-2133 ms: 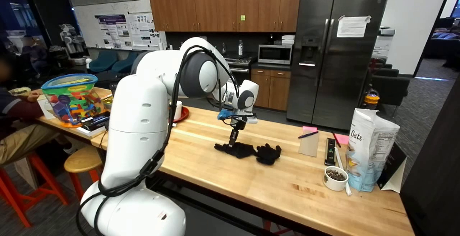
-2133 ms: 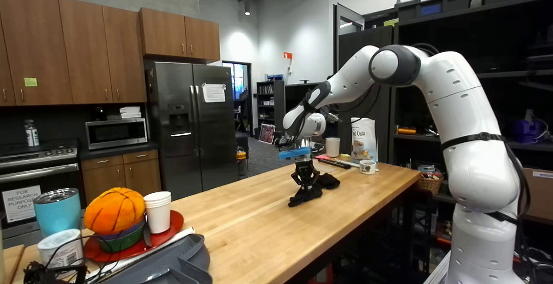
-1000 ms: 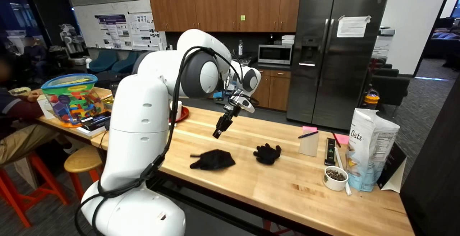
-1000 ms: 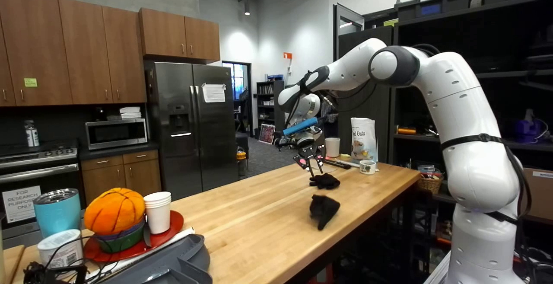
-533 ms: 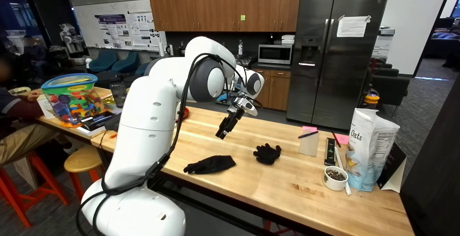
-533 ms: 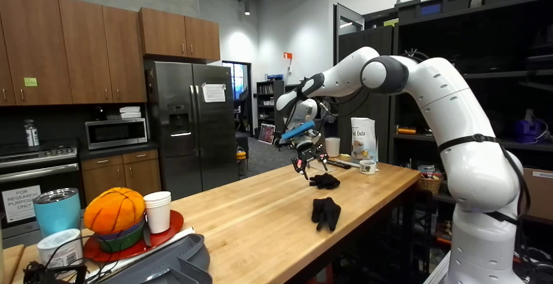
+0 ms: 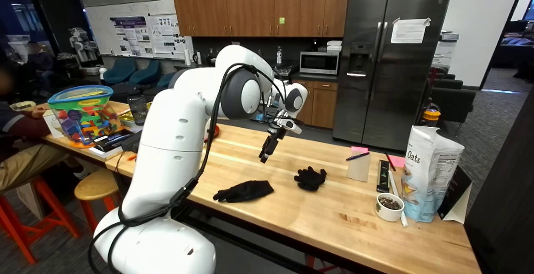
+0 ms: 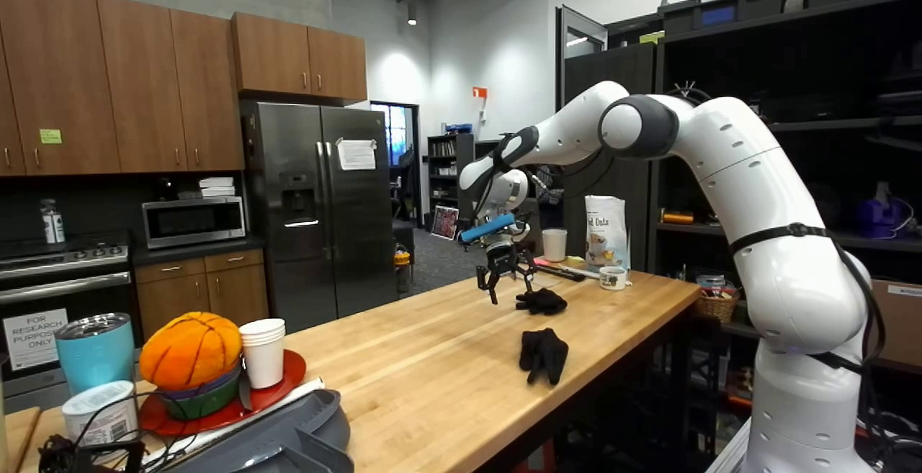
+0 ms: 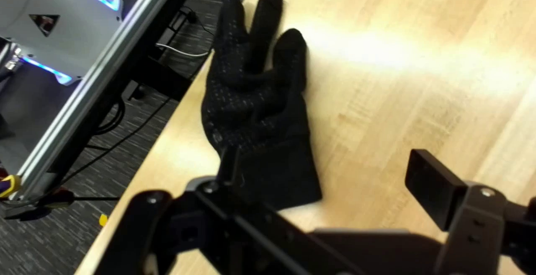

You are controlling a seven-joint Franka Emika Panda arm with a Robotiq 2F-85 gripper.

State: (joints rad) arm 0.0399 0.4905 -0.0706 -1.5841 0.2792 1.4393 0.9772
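Note:
My gripper [image 8: 513,294] hangs tilted above the wooden table [image 7: 317,215], its jaws wide apart with nothing between them. In the wrist view, table surface shows between the spread fingers [image 9: 435,187]. A black knit glove [image 7: 244,191] lies flat close to the table's front edge, apart from the gripper. Its cuff comes close under one finger in the wrist view, where the dotted palm of this glove [image 9: 255,103] and its fingers point away. Nearer to the gripper in one exterior view, a second black glove [image 7: 311,178] rests crumpled on the wood.
Toward one end stand an oats bag [image 7: 429,182], a small white bowl [image 7: 389,213], a black level-like bar [image 7: 383,177] and a brown card [image 7: 358,169]. The far end holds a red plate [image 8: 297,376], an orange plush ball [image 8: 191,350], stacked white cups [image 8: 263,358] and a grey tray [image 8: 288,433].
The gripper, earlier down at one glove, has risen, tilted and opened wide. That glove has gone toward the front edge and settled flat. Lately the gripper has shifted only slightly; the second glove stayed put.

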